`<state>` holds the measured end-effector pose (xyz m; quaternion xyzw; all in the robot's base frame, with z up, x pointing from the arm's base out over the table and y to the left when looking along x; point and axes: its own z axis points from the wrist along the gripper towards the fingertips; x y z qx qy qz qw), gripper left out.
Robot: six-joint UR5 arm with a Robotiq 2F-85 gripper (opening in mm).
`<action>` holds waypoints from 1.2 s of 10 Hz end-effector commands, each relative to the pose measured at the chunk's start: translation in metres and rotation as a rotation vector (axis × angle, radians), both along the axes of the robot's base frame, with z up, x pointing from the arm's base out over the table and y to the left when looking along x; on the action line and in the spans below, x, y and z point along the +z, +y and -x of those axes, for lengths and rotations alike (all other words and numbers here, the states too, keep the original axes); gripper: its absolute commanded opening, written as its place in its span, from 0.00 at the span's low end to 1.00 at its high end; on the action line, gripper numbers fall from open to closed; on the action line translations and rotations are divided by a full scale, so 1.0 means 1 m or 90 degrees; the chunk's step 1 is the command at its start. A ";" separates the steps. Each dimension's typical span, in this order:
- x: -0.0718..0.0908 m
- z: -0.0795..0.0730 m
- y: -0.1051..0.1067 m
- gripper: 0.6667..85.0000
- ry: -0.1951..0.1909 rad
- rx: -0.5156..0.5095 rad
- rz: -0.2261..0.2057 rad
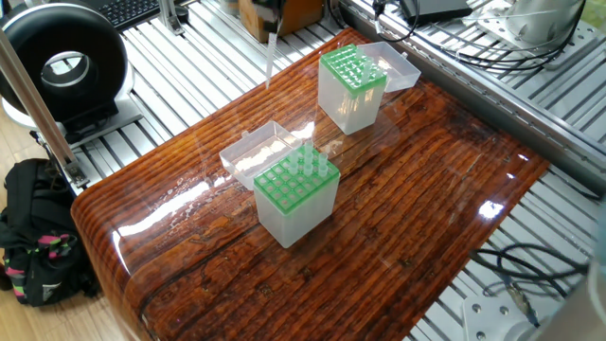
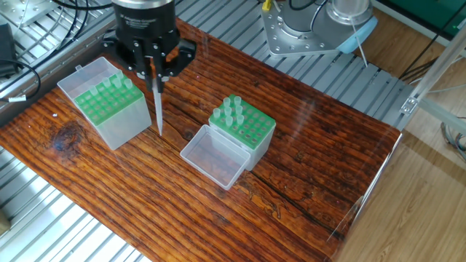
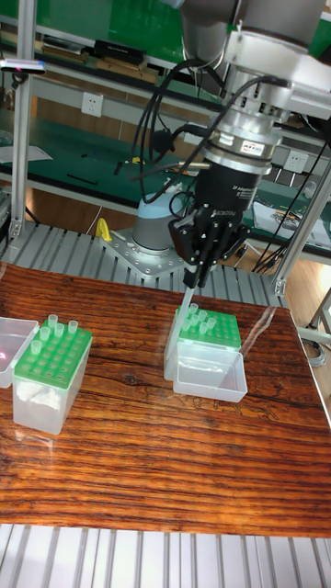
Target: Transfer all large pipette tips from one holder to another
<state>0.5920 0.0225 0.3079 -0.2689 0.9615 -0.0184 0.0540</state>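
The black two-finger gripper (image 2: pixel 153 67) hangs above the glossy reddish-brown wooden table (image 2: pixel 306 153), its fingers (image 3: pixel 198 260) closed on the upper end of one long, tapered, translucent whitish pipette tip (image 2: pixel 157 102). The tip hangs roughly upright, its narrow end pointing down, clear of the table surface.

In the other fixed view the held tip sits just beside the clear plastic box with a green perforated rack top (image 2: pixel 111 109), on the side facing the second box; whether it touches the box wall cannot be told. That rack carries a row of tips (image 2: pixel 116 85) along one edge.

The second clear box with a green rack (image 2: pixel 244 129) stands well apart, its hinged clear lid (image 2: pixel 212 157) hanging open from the box's upper edge. A small cluster of tips (image 2: pixel 231 109) stands in one corner of it.
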 end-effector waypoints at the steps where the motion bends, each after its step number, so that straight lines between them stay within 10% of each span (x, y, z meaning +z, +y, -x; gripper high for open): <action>1: 0.010 -0.029 -0.023 0.05 0.018 0.037 -0.014; 4: 0.017 -0.077 -0.067 0.07 0.044 0.162 -0.049; 10: 0.007 -0.049 -0.105 0.07 0.027 0.204 0.075; 12: 0.014 -0.044 -0.121 0.07 0.028 0.237 0.074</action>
